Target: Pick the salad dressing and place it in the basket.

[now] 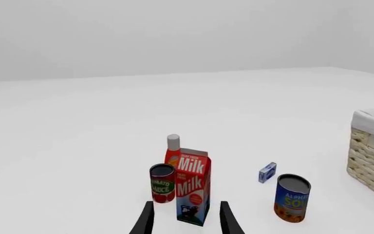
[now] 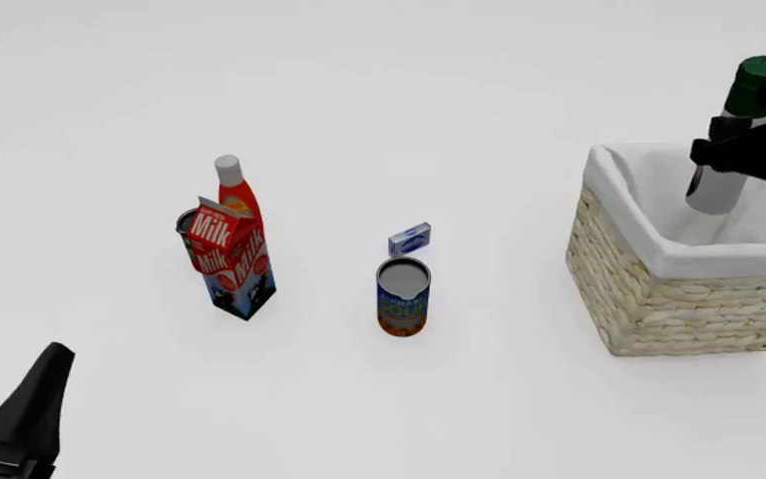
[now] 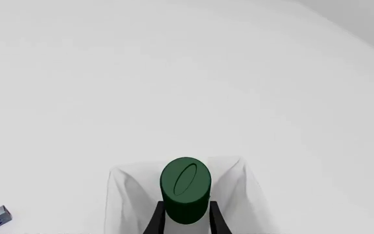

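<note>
Tools number two: the right tool [image 2: 742, 135] clamps the one dressing [image 2: 760, 82] by its neck, hanging above the open basket [image 2: 662, 299] near its middle. The left tool [image 1: 185, 217] is spread open, holding nothing, low at the tabletop's [image 2: 490, 399] near-left. Between them stand two cans, one milk carton [image 2: 232, 264], one red bottle [image 2: 232, 190], one small blue box [image 2: 410, 239], with bare surface around.

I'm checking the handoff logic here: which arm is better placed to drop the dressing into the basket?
The right. Its claw grips the salad dressing directly above the basket. The left claw is open, low and far away, across the groceries.
</note>
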Available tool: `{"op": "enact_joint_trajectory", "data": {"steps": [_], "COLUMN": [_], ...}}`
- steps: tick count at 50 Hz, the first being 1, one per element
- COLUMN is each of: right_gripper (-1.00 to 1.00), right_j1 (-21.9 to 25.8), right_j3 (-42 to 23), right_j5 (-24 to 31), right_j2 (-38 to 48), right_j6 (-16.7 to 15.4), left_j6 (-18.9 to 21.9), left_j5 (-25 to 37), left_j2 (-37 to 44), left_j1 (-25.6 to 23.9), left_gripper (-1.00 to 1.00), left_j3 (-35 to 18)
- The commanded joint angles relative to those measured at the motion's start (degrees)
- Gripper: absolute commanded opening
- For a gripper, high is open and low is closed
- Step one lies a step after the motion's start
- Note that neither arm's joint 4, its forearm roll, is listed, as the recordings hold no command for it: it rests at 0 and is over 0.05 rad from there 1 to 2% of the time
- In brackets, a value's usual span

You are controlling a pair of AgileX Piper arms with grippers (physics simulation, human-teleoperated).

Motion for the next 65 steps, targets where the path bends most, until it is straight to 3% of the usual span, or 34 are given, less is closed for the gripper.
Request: {"op": "enact_joint_trajectory", "data": {"steps": [1, 65], "right_gripper": [-1.00, -1.00], "right_j1": [-0.4, -1.4], "right_j3": [0.8, 2.1], "right_j5": [-1.7, -4.1], "right_j2": [1.1, 5.6], "right_j6": [0.8, 1.4], "left_j6": [-0.2, -0.7], "left_j5": [-0.1, 0.1], "left_j2": [0.0, 0.0], "left_j1": [0.1, -0.1], "left_gripper": [1.00, 1.00], "left_j3": [0.2, 0.2]}}
